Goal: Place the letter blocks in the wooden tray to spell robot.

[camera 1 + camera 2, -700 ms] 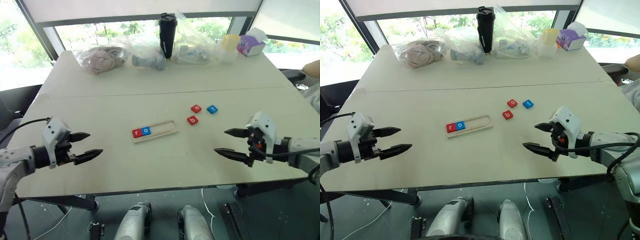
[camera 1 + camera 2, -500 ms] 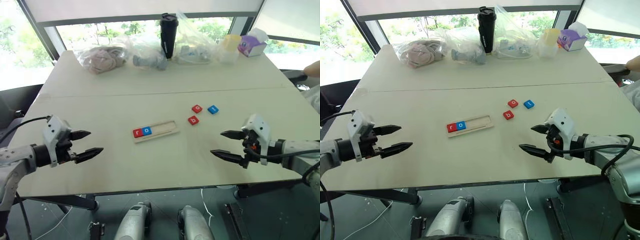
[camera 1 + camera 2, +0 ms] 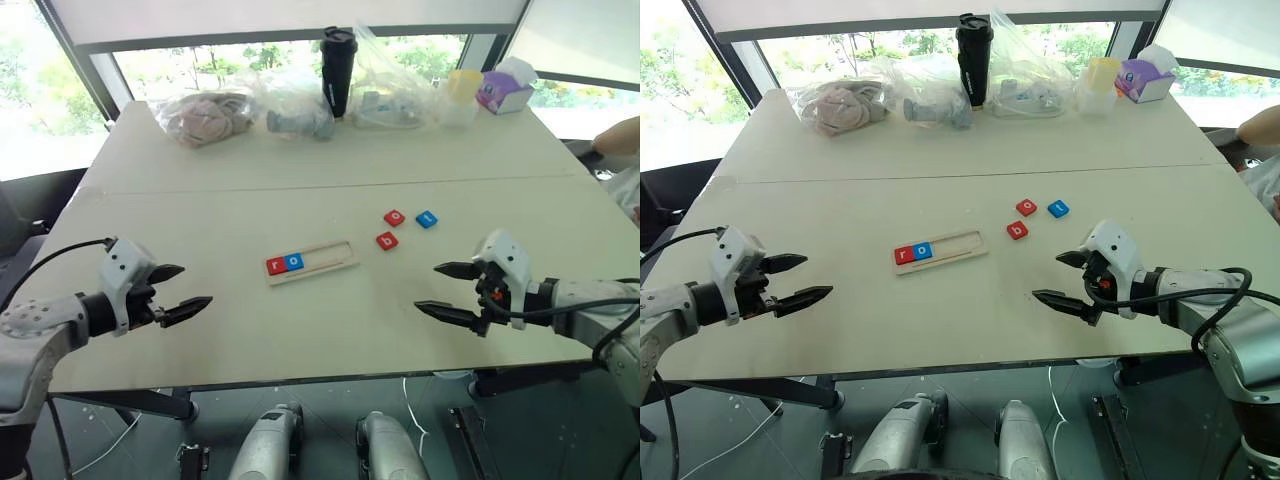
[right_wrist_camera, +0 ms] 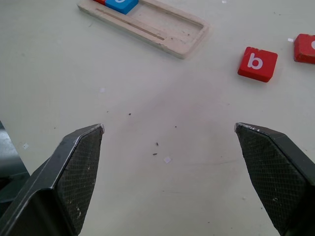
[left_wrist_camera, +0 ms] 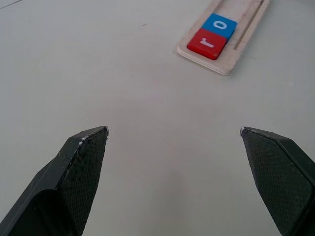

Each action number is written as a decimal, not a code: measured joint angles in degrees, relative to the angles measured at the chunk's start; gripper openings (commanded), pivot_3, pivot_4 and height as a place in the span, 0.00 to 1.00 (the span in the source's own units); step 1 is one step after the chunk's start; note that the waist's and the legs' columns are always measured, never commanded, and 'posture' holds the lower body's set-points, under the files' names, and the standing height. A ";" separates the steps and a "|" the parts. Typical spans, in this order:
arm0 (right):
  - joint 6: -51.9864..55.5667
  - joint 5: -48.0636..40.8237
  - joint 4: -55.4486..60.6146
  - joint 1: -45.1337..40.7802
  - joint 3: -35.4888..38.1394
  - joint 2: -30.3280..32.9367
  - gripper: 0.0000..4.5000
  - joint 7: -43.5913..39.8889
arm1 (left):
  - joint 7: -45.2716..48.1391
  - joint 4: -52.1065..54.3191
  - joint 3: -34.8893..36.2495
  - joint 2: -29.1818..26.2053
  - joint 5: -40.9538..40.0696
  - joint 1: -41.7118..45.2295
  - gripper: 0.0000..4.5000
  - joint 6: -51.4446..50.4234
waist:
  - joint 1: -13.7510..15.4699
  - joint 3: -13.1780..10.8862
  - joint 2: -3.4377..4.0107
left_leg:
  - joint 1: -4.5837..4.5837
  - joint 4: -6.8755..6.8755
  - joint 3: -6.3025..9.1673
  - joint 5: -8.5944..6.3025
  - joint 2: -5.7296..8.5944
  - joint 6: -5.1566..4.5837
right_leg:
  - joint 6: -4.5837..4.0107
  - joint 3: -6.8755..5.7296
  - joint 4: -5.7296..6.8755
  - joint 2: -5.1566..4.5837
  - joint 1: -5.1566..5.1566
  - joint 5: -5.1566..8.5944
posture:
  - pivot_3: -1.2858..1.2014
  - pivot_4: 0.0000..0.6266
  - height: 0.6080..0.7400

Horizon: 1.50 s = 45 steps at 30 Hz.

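The wooden tray [image 3: 332,256] lies mid-table, angled a little. A red "r" block [image 3: 275,266] and a blue "o" block [image 3: 293,262] fill its left end. Right of the tray, three loose letter blocks rest on the table: a red "b" [image 3: 386,240], a red "o" [image 3: 394,217] and a blue "t" [image 3: 427,219]. My left gripper [image 3: 196,284] hovers open near the front left, well short of the tray. On the front right my right gripper [image 3: 427,287] is open and empty, below the loose blocks. The right wrist view shows the "b" block [image 4: 257,63] ahead.
Along the table's far edge stand a black tumbler [image 3: 336,68], several clear plastic bags [image 3: 205,115], a yellow cup [image 3: 460,85] and a purple tissue box [image 3: 503,90]. A person's arm [image 3: 618,135] shows at the right edge. The front table edge runs just below both grippers.
My right gripper has edged left toward the table's middle. The left gripper has hardly moved. Both stay open, and the blocks and tray lie as before.
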State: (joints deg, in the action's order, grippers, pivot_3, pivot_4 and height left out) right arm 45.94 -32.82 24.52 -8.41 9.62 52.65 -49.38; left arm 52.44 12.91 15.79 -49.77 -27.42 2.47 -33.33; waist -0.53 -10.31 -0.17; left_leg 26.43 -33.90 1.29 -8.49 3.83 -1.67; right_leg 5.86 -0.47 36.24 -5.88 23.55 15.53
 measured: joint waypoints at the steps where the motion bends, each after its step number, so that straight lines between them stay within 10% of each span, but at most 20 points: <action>1: 0.60 -0.05 -0.06 -0.68 -0.06 -0.44 0.98 0.63 | 0.62 -1.25 -1.17 -0.15 0.51 2.16 1.00 0.52 | 0.11 0.00 0.00 | -0.02 0.00 0.00 0.00 0.00 0.00 | 0.00 0.00 0.00 0.00 0.01 0.00 | 0.52 0.24 1.00; 8: 7.49 -0.81 1.06 -6.05 -4.28 -3.81 0.98 5.30 | 6.85 -14.70 -12.29 1.07 6.66 20.32 1.00 7.86 | 0.25 0.00 0.00 | 0.00 -0.06 0.00 0.01 0.01 -0.01 | 0.07 -0.05 0.02 0.01 0.01 -0.14 | 0.52 0.24 1.00; 20: 11.53 -2.23 11.97 -5.54 -8.78 -9.44 0.98 13.81 | 19.07 -48.09 -28.09 18.26 17.45 41.50 1.00 25.77 | 1.32 -0.01 -0.06 | 0.10 -0.36 -0.02 0.04 0.07 -0.21 | 0.52 -0.05 0.01 0.01 -0.07 -0.41 | 0.52 0.24 1.00; 34: 13.38 -2.46 15.40 -3.65 -8.61 -9.45 0.98 17.33 | 21.25 -57.83 -30.03 22.93 23.73 45.09 1.00 34.37 | 1.27 0.00 -0.08 | 0.07 -0.56 -0.02 0.02 0.08 -0.33 | 0.64 -0.08 0.01 0.02 -0.21 -0.48 | 0.52 0.24 1.00; 39: 13.39 -2.46 15.40 -3.70 -8.64 -9.45 1.00 17.53 | 20.70 -58.13 -29.76 23.14 24.48 45.11 0.70 34.81 | 1.23 0.01 -0.08 | 0.06 -0.78 -0.01 -0.06 0.08 -0.43 | 0.63 -0.09 0.02 0.02 -0.31 -0.47 | 0.52 0.24 1.00; 45: 13.46 -2.43 15.37 -4.08 -8.64 -9.36 1.00 17.51 | 20.10 -58.34 -29.69 23.55 24.80 45.10 0.70 34.87 | 1.22 0.02 -0.07 | 0.06 -1.09 -0.01 -0.22 0.08 -0.49 | 0.64 -0.08 0.02 0.02 -0.31 -0.48 | 0.52 0.24 1.00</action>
State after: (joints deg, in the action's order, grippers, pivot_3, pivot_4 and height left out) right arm 59.41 -35.25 39.89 -12.49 0.98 43.29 -31.87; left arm 72.54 -45.43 -13.90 -26.22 -2.62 47.58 1.54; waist 0.68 -10.29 -0.24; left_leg 26.49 -34.99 1.28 -8.72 3.91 -2.17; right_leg 6.50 -0.56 36.26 -5.86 23.25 15.05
